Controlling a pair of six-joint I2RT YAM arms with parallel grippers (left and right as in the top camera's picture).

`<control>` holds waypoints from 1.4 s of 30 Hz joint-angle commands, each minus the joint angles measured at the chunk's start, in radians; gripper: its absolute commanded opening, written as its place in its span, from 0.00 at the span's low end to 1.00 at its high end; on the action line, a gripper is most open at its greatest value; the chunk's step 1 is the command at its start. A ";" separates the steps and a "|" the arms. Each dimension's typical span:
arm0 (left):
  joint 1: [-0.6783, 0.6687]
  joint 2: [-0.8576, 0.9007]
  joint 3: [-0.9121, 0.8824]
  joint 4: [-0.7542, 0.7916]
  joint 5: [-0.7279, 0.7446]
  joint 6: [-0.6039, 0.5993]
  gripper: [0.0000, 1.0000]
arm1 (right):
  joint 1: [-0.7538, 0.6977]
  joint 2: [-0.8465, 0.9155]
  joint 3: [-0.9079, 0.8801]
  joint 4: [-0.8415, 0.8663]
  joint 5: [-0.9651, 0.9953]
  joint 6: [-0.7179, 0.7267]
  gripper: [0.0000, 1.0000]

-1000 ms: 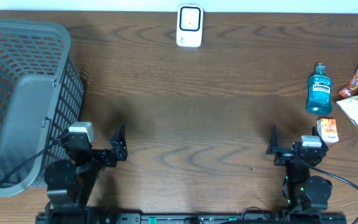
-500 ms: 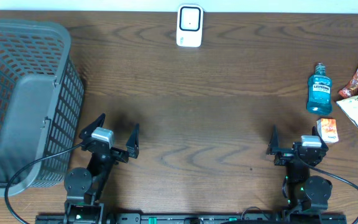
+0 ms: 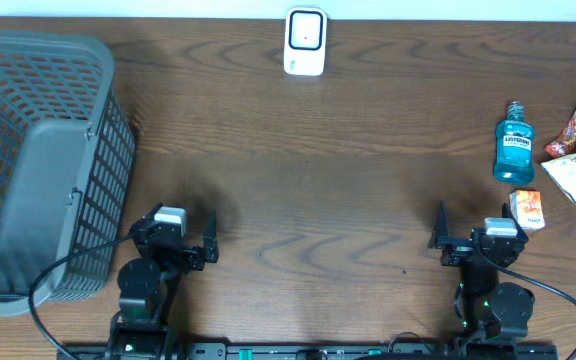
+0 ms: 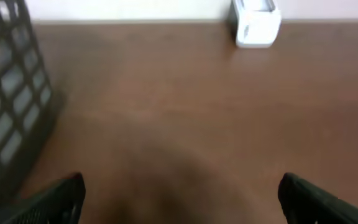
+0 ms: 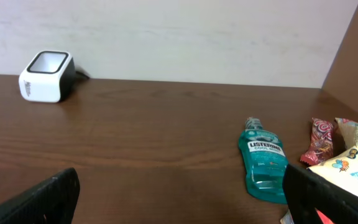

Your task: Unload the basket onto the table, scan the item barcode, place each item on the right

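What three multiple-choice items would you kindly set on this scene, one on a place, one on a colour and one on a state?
1. Where does the white scanner stand?
A. at the far edge of the table, near its middle
B. at the near left corner
C. at the right edge

2. What colour is the mouthwash bottle?
A. red
B. blue-green
C. yellow

3. How does the left gripper stand?
A. shut on the mouthwash bottle
B. open, with nothing between its fingers
C. shut on nothing

Answers:
1 A, as the overhead view shows it at the top edge, midway across.
2 B, as both the overhead and the right wrist views show a teal bottle.
3 B, as the left wrist view shows the fingers wide apart over bare wood.
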State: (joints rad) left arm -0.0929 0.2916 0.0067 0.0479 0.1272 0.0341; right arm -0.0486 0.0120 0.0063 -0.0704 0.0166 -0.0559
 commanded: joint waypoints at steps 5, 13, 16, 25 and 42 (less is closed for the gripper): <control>-0.002 -0.003 -0.003 -0.111 -0.029 0.014 0.99 | -0.003 -0.003 -0.001 -0.004 -0.008 -0.009 0.99; -0.002 -0.056 -0.003 -0.111 -0.026 0.012 0.99 | -0.003 -0.002 -0.001 -0.005 -0.008 -0.009 0.99; -0.002 -0.119 -0.003 -0.111 -0.024 0.010 0.99 | -0.003 -0.002 -0.001 -0.004 -0.008 -0.009 0.99; -0.002 -0.251 -0.003 -0.111 -0.024 0.010 0.99 | -0.003 -0.002 -0.001 -0.004 -0.008 -0.009 0.99; -0.002 -0.291 -0.003 -0.111 -0.024 0.011 0.99 | -0.003 -0.003 -0.001 -0.004 -0.008 -0.009 0.99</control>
State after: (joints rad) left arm -0.0929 0.0109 0.0154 -0.0216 0.0940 0.0341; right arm -0.0486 0.0124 0.0063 -0.0704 0.0147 -0.0563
